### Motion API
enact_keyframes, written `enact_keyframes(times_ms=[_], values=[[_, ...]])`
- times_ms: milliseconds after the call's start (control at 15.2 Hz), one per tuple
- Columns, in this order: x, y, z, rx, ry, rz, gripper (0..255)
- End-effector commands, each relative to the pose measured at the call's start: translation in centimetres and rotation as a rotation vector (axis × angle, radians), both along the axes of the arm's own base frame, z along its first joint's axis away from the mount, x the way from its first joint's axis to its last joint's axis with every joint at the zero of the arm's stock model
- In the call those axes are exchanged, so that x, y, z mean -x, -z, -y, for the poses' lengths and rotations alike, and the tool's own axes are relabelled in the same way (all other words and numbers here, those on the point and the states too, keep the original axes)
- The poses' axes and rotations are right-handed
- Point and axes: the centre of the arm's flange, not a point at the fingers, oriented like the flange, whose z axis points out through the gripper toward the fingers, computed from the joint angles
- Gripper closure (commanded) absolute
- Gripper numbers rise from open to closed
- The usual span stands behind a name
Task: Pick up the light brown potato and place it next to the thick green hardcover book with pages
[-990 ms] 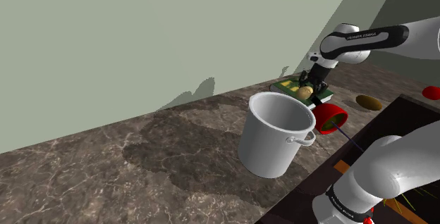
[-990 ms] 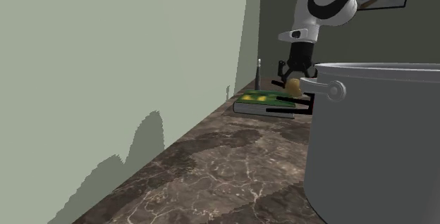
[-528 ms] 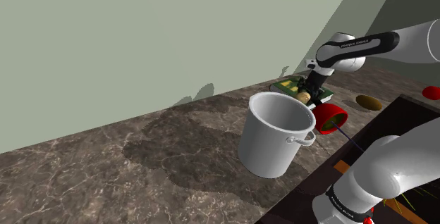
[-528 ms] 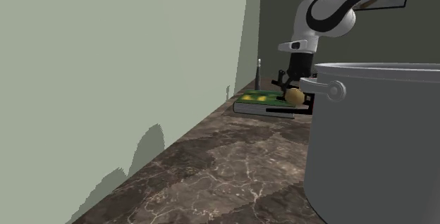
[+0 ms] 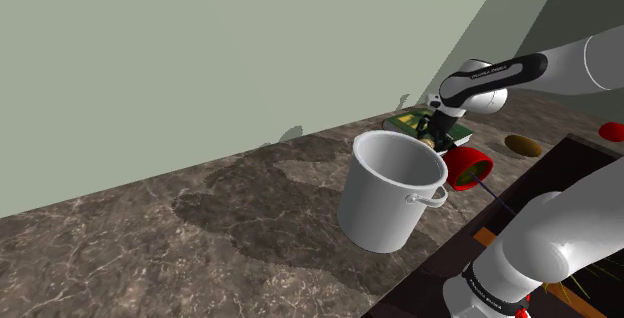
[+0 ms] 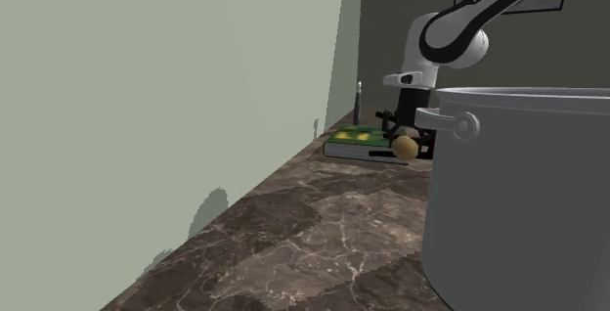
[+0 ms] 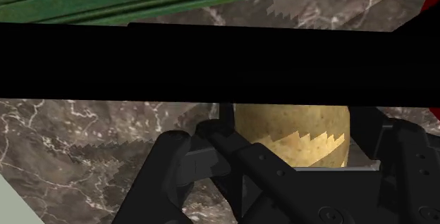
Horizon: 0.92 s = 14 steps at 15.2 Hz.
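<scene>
Potato (image 7: pixel 289 134): light brown, clasped between the fingers of the gripper (image 7: pixel 292 117), its upper part hidden by a black band (image 7: pixel 211 60). It sits low over the marbled worktop (image 6: pixel 293 231), just beside the green book (image 6: pixel 360 141). The grey pot (image 6: pixel 528 201) cuts off the gripper's side. Whether the potato touches the worktop is unclear.

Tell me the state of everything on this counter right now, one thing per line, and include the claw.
claw, shut on the potato.
potato, clasped in the claw, low beside the green book, not yet released.
green book, closed, lying flat on the counter.
grey pot, upright, uncovered, nothing seen inside.
red bowl, seems tipped on its side beside the grey pot.
</scene>
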Motion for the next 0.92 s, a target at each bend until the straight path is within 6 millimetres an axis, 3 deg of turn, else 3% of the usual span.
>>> enact_keyframes(times_ms=[0, 198, 660, 726, 858], values=[[0.3, 1.5, 0.1, -0.003, 0.003, -0.008, 255], [0.3, 3.1, 0.1, -0.003, 0.003, -0.008, 255], [0.3, 3.1, 0.1, -0.003, 0.003, -0.008, 255], [0.0, 3.1, 0.0, -0.003, 0.003, -0.009, 0], [0.2, 3.0, 0.0, -0.003, 0.003, -0.009, 0]])
